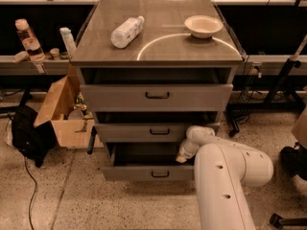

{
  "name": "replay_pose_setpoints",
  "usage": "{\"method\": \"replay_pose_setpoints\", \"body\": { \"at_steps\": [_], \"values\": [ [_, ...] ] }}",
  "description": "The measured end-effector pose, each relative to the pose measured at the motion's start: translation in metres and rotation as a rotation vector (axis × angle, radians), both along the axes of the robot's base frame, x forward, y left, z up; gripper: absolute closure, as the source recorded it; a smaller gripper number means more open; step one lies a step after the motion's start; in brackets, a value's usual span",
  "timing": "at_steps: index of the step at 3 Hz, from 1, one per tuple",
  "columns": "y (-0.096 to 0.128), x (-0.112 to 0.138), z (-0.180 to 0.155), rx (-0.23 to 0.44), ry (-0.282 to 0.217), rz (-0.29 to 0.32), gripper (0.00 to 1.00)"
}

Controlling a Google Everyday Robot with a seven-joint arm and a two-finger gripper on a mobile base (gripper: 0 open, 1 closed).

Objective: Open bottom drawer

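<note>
Bottom drawer (144, 173) pulled partly out, gripper (183, 155) at its right inner edge, its grip impossible to tell

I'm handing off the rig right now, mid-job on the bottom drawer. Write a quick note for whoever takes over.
End effector: low, at the right end of the bottom drawer, just under the middle drawer front.
Bottom drawer: pulled out past the two above it, interior showing; its handle is free.
Done: the drawer looks open.
Left: probably just back the arm away, or pull further if full extension is wanted.
</note>
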State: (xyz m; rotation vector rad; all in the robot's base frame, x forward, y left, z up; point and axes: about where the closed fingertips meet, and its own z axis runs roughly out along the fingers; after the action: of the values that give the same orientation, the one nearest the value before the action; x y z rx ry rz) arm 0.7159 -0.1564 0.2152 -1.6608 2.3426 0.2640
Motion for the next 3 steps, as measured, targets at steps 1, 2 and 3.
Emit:
{"method": "replay_pose_setpoints", "body": {
  "at_steps": [1,2,3],
  "values": [
    [0.004,-0.006,-0.019,0.011,0.018,0.027,1.00],
    [0.006,-0.019,-0.035,0.029,0.036,0.071,1.00],
    [0.006,-0.020,-0.033,0.030,0.038,0.074,1.00]
  ]
}}
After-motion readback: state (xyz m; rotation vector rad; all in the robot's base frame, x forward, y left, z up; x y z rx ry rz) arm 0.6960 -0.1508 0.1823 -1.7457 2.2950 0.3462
